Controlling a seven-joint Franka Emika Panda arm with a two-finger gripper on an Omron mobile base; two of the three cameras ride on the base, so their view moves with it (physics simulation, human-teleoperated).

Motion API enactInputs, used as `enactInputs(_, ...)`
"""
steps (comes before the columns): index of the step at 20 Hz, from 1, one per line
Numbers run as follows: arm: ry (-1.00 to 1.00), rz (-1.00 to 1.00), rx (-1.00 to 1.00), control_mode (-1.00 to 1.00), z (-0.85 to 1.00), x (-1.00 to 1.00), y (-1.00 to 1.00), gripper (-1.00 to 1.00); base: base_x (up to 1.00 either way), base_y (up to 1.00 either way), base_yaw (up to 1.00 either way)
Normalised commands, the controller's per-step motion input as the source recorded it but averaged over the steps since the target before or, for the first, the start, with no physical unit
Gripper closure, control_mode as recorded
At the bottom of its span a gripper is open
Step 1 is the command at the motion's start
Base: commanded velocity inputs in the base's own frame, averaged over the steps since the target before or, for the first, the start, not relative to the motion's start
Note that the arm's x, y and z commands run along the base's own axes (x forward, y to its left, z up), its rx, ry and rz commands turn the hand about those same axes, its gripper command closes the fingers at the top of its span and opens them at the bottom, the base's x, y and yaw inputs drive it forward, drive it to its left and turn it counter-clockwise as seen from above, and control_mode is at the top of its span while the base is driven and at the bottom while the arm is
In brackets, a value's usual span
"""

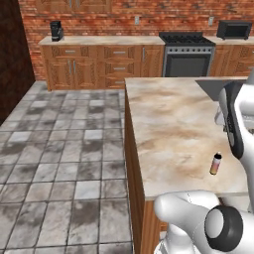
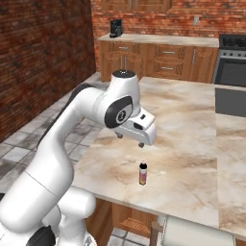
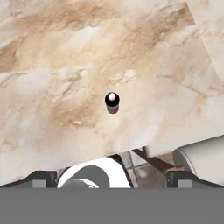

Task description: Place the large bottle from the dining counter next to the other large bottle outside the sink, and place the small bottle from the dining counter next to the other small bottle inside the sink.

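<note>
Hand view, looking straight down: small bottle [image 3: 112,101] seen cap-on, dark round cap with a pale glint, upright on the marbled dining counter [image 3: 65,65]. It sits near the middle of the picture, above and between my two dark fingertips [image 3: 41,177], which stand far apart at the bottom corners. Nothing between them; my fingers are spread as wide as they go and hold nothing.

Right base view: my gripper [image 2: 129,140] hangs above the counter, over the bottle and slightly left of it, clear air between us. Bottle [image 2: 142,173] stands upright, dark cap, pink body shading to orange at the foot, close to the near edge of the stone top [image 2: 192,158].

Left base view: same bottle [image 1: 216,164] upright near the counter's near right corner, with bare stone [image 1: 168,124] all round it. Dark surround of the sink [image 1: 211,85] shows at the counter's far right. Stove [image 1: 187,53] and coffee machine [image 1: 56,31] stand against the brick back wall.
</note>
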Motion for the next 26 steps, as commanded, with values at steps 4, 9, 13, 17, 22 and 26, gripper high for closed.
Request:
enactInputs(4,-0.02,0.04,0.0,-1.0,-0.19,0.21,-0.04,-1.0,0.0,0.0,0.0)
enactInputs(9,-0.03,0.04,0.0,-1.0,-0.1,0.25,-0.11,-1.0,0.0,0.0,0.0)
enactInputs(13,-0.02,0.04,0.0,-1.0,-0.13,0.15,-0.22,-1.0,0.0,0.0,0.0)
enactInputs(17,-0.01,0.02,0.0,-1.0,-0.18,0.14,-0.12,-1.0,0.0,0.0,0.0)
enactInputs(22,-0.01,0.02,0.0,-1.0,-0.19,0.16,-0.07,-1.0,0.0,0.0,0.0)
enactInputs(26,0.0,0.01,0.0,-1.0,-0.15,0.1,-0.02,-1.0,0.0,0.0,0.0)
